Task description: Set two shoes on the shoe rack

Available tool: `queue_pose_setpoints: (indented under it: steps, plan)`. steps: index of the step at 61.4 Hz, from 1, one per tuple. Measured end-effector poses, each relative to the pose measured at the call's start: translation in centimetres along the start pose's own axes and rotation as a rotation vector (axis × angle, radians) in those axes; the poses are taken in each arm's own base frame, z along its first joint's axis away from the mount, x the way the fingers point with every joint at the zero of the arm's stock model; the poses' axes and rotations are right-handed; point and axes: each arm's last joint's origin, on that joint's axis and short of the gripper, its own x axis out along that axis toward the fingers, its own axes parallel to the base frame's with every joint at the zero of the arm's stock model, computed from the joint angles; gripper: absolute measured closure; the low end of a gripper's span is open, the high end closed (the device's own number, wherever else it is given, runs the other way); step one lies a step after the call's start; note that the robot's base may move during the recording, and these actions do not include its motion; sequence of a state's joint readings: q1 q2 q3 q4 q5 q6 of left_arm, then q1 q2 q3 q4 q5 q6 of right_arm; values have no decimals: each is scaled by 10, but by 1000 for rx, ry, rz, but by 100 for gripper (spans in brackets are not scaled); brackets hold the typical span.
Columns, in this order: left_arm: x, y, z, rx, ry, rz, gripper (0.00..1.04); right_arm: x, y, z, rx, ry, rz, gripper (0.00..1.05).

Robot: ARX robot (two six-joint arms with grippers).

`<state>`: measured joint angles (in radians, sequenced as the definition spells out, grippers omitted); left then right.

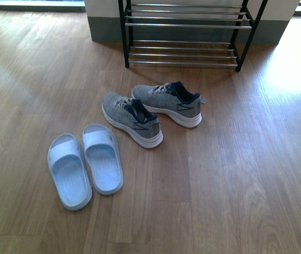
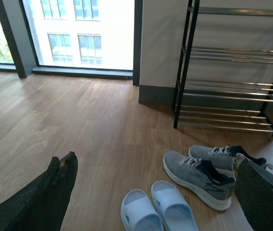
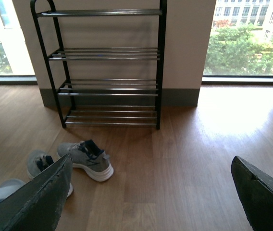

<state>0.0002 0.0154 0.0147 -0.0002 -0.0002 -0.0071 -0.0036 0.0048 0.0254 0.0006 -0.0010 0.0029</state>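
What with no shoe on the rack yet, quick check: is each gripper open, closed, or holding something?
Left gripper: open, holding nothing.
Right gripper: open, holding nothing.

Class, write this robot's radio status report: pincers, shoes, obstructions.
Left pincer open, right pincer open, both empty. Sneakers and sandals on floor, shoe rack bare. Nothing blocking rack.

Front view: the black-framed shoe rack with chrome rods (image 1: 185, 25) is cut off by the picture edge above its second tier. Left wrist view: the pale blue plastic slide sandals (image 2: 174, 209) run out of frame at their near ends, and a dark finger (image 2: 264, 199) of the left gripper (image 2: 153, 158) covers part of the heel of the farther grey mesh sneaker (image 2: 213, 155). Right wrist view: a finger (image 3: 35, 202) of the right gripper (image 3: 151, 160) hides much of the nearer sneaker (image 3: 38, 161) and one sandal (image 3: 4, 188).
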Motion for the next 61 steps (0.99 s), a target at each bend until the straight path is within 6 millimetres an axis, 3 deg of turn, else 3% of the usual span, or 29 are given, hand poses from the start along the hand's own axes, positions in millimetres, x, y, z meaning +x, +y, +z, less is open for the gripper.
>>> queue_pose_setpoints:
  steps: [61]
  plan:
    - [0, 0, 0, 0, 0, 0, 9, 0, 0, 0, 0, 0, 0, 9]
